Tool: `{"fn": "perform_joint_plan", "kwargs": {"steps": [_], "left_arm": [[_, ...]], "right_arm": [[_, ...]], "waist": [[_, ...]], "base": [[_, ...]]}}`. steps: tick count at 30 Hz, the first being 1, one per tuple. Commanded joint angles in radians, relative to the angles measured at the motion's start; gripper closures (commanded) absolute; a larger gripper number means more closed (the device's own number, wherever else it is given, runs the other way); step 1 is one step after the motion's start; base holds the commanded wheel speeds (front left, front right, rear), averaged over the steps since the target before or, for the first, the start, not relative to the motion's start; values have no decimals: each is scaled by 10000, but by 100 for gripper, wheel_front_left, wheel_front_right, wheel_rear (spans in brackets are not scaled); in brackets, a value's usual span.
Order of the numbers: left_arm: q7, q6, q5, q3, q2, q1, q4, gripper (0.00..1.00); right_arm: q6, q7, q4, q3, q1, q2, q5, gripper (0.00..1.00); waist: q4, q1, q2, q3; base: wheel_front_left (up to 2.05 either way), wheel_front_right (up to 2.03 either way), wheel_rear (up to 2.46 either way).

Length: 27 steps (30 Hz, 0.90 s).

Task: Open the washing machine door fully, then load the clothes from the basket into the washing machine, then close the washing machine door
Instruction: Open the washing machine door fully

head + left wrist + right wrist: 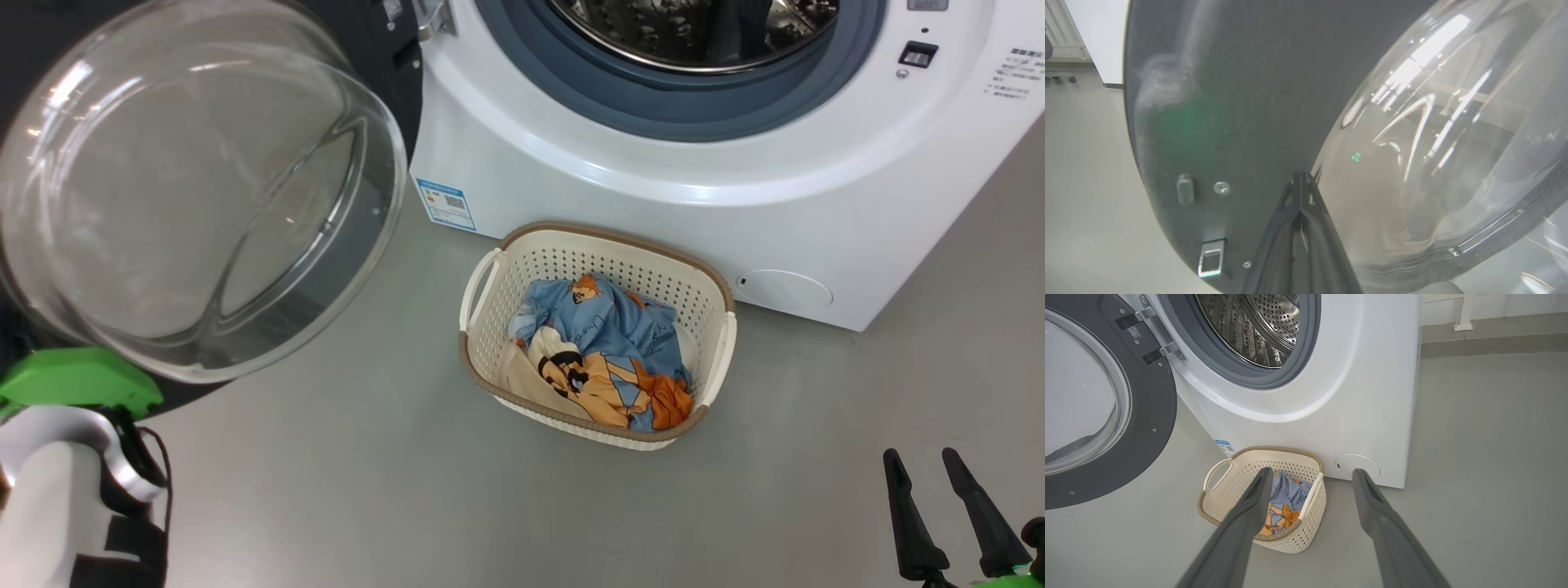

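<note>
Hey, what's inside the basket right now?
Inside the basket lie the clothes, a blue, orange and cream bundle. Whatever is beneath the bundle is covered.

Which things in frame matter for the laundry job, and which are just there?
Job:
washing machine
washing machine door, swung open
basket
clothes, in the basket
right gripper, open
left gripper, shut, by the door

Just there:
blue label
round cover, low on the machine front
floor
</note>
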Motion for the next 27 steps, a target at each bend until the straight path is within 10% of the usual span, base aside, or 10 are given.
{"fn": "perform_joint_plan", "kwargs": {"steps": [1, 27], "left_arm": [[-104, -74, 276, 499, 651, -534, -41, 100], [-105, -955, 1646, 1734, 678, -690, 1084, 100]], "right_arm": [[16, -120, -174, 260, -265, -214, 152, 0], [16, -120, 247, 152, -227, 382, 164, 0]], "waist": [[-110, 0, 0, 92], [-121, 0, 0, -781]], "base": [[0, 0, 0], [0, 0, 0]]}}
